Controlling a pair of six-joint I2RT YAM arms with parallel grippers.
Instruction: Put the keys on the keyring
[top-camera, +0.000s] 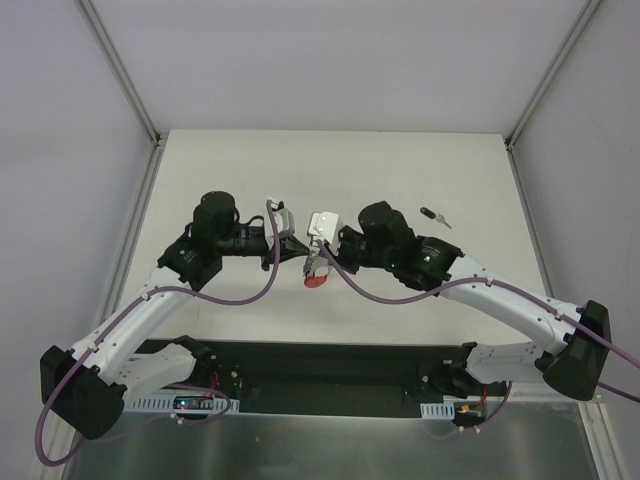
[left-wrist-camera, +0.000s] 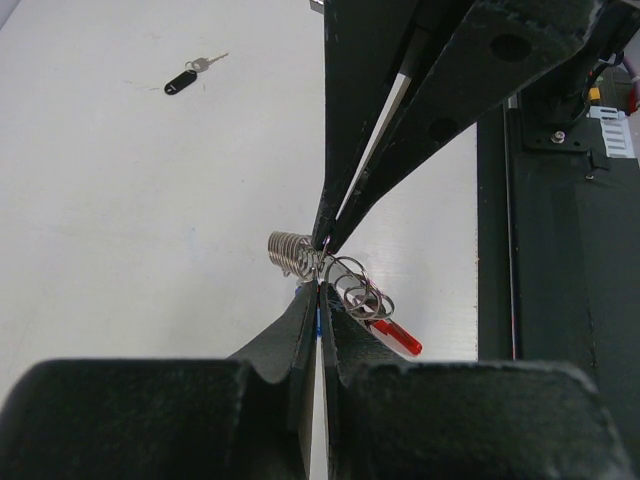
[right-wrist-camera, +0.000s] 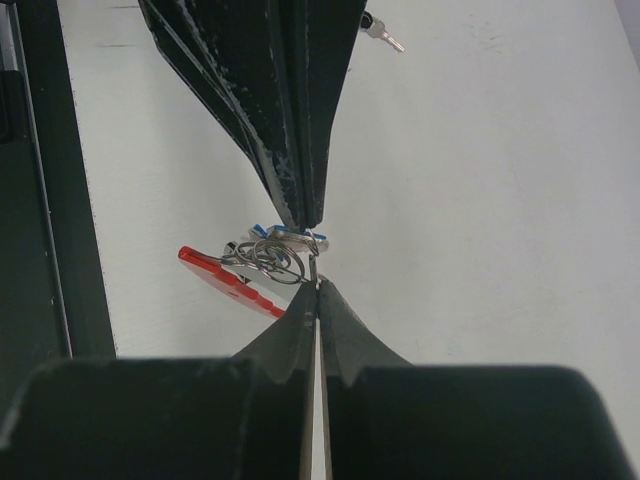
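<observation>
Centre of top view: left end effector (top-camera: 296, 250) and right end effector (top-camera: 316, 256) meet tip to tip over worktop (top-camera: 200, 170), red keyring (top-camera: 316, 280) just below them; black-headed key (top-camera: 433, 215) upper right. Left wrist: right tips pressed together, pinching keyring rings. Right wrist: left tips pinching keyring's metal ring, frame centre.

We see a white table (top-camera: 230, 170) with one black-headed key (top-camera: 434, 216) lying toward its far right side

The keyring (left-wrist-camera: 355, 288) shows shiny metal rings, glossy red plastic; table (left-wrist-camera: 120, 220) seemingly matt.
</observation>
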